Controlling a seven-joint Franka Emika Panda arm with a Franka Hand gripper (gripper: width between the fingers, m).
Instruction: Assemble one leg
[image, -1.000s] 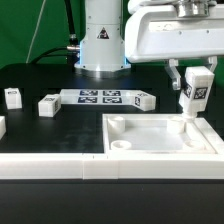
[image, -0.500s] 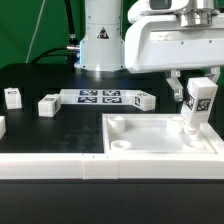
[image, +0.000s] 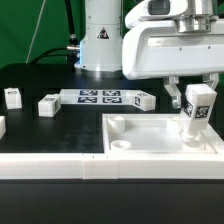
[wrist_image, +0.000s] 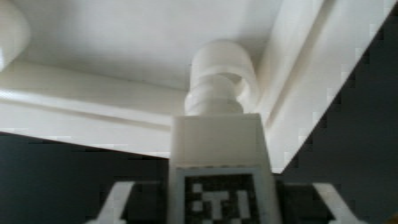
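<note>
My gripper (image: 196, 92) is shut on a white leg (image: 196, 108) with a black-and-white tag on its face. It holds the leg upright over the near right corner of the large white square tray (image: 160, 146) on the exterior view's right. In the wrist view the leg (wrist_image: 221, 150) points its rounded tip at the tray's corner (wrist_image: 267, 70), and the gripper (wrist_image: 217, 205) fingers flank the tagged end. The leg's lower end sits at the tray's corner; whether it is seated in a socket is hidden. Three more legs lie on the table (image: 13, 97), (image: 48, 104), (image: 143, 100).
The marker board (image: 100, 97) lies flat behind the tray. The robot base (image: 100, 40) stands at the back. A white ledge (image: 50, 166) runs along the front edge. Another white piece (image: 2, 126) peeks in at the exterior view's left edge.
The gripper with the leg has moved slightly toward the camera and down, bringing the leg's lower end closer to the tray's near right corner.
</note>
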